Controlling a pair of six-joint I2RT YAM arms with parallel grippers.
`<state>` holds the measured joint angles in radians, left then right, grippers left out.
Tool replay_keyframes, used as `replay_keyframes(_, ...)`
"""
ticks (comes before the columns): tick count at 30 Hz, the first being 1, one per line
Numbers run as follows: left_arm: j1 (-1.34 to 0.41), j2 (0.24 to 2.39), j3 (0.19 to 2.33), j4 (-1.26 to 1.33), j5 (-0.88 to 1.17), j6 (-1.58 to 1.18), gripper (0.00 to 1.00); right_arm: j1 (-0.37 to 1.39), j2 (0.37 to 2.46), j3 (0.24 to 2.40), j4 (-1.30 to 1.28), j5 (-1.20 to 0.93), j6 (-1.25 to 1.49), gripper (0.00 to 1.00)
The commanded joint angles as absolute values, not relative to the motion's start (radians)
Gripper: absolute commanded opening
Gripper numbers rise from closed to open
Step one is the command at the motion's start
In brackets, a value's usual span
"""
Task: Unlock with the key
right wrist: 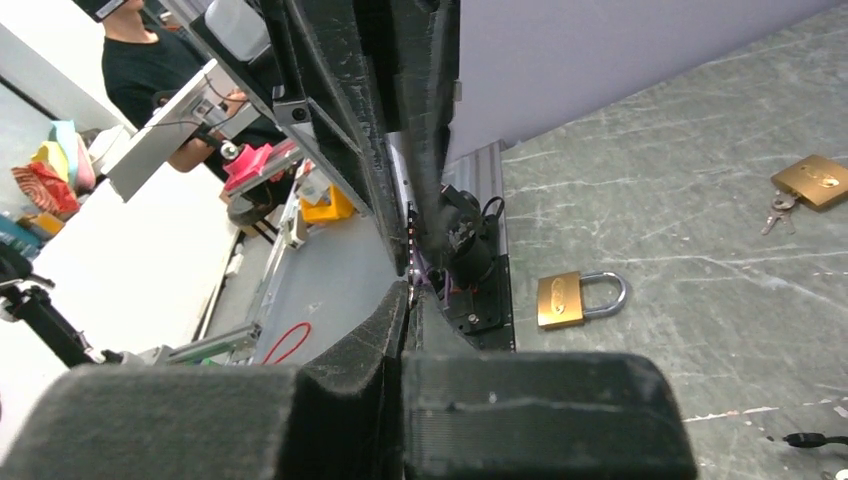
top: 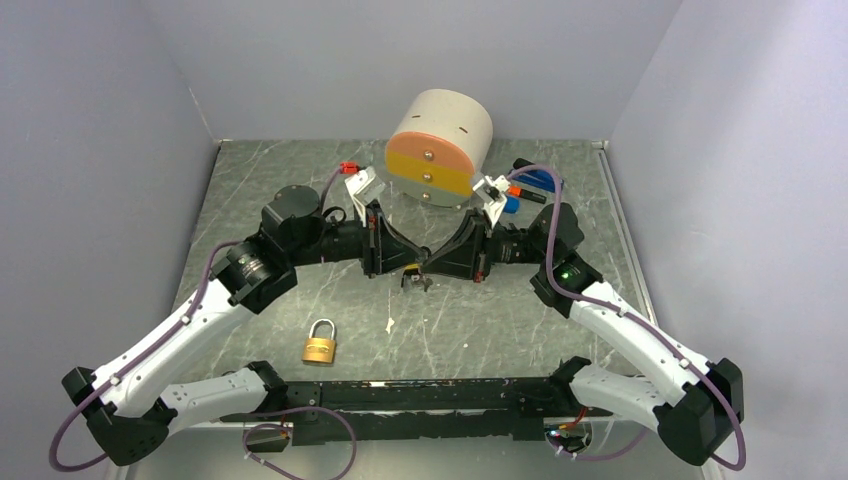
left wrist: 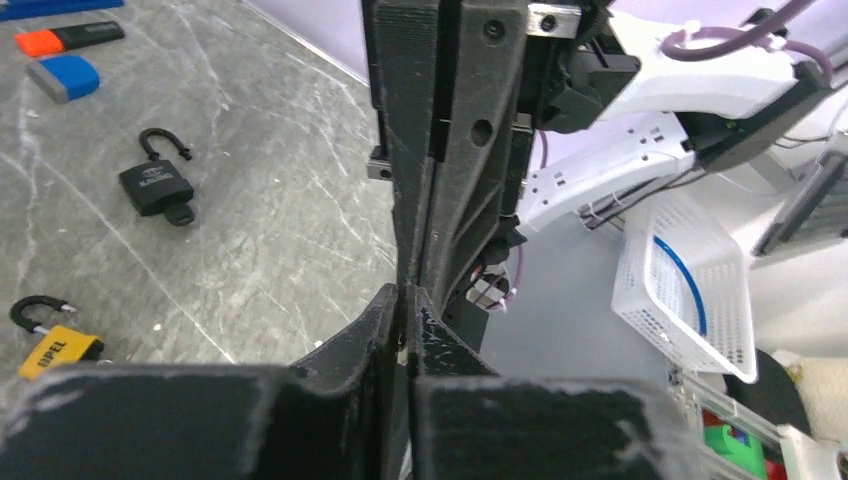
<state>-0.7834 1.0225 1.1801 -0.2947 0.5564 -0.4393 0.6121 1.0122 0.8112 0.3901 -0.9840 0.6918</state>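
Above the middle of the table my left gripper (top: pixel 410 263) and right gripper (top: pixel 430 262) meet tip to tip. Both are shut, and a small key bunch (top: pixel 415 281) lies on the table below. In the left wrist view my gripper (left wrist: pixel 408 292) has its jaws pressed together with only a thin sliver between them. The right wrist view shows my gripper (right wrist: pixel 410 287) closed the same way, and the key is hidden there. A brass padlock (top: pixel 320 345) with a closed shackle lies on the table near the right arm, also seen as the brass padlock (right wrist: pixel 577 298).
A black padlock (left wrist: pixel 157 186) lies on the right side and a yellow padlock (left wrist: pixel 56 345) near the middle. A second brass padlock (right wrist: pixel 812 181) lies with keys (right wrist: pixel 776 212) beside it. A beige drum (top: pixel 438 148) stands at the back, with an orange marker (left wrist: pixel 68 37) and a blue one (left wrist: pixel 63 76) nearby.
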Motion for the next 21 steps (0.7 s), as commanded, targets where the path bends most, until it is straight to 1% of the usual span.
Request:
replay_keyframes(1,-0.787,0.987,1.193,-0.27,0.444,-0.466,0.32,0.611,0.979,0.811,0.388,-0.915,0.651,0.0)
replay_keyframes(2,-0.787,0.983,1.197,-0.289,0.39,-0.473,0.41,0.612,0.974,0.808,0.371,-0.897,0.641,0.0)
replay_keyframes(3,-0.787,0.977,1.201,-0.312,0.33,-0.479,0.69,0.612,0.969,0.804,0.356,-0.877,0.63,0.0)
replay_keyframes(4,-0.786,0.965,1.203,-0.352,0.232,-0.495,0.86,0.611,0.961,0.8,0.33,-0.855,0.617,0.0)
replay_keyframes(5,-0.787,0.958,1.205,-0.393,0.116,-0.518,0.93,0.61,0.955,0.798,0.309,-0.826,0.6,0.0)
replay_keyframes(7,-0.787,0.955,1.216,-0.522,-0.128,-0.589,0.94,0.61,0.942,0.786,0.282,-0.789,0.58,0.0)
replay_keyframes(9,-0.787,0.976,1.241,-0.703,-0.346,-0.695,0.94,0.608,0.933,0.772,0.262,-0.766,0.569,0.0)
replay_keyframes(12,-0.786,1.032,1.282,-0.98,-0.547,-0.903,0.94,0.608,0.925,0.763,0.219,-0.739,0.547,0.0)
replay_keyframes(16,-0.785,1.097,1.244,-1.224,-0.589,-1.114,0.94,0.609,0.923,0.756,0.176,-0.714,0.52,0.0)
replay_keyframes(18,-0.785,1.104,1.167,-1.241,-0.55,-1.181,0.94,0.608,0.928,0.756,0.161,-0.71,0.514,0.0)
replay_keyframes(21,-0.772,1.111,1.03,-1.183,-0.443,-1.238,0.94,0.608,0.937,0.755,0.154,-0.709,0.512,0.0)
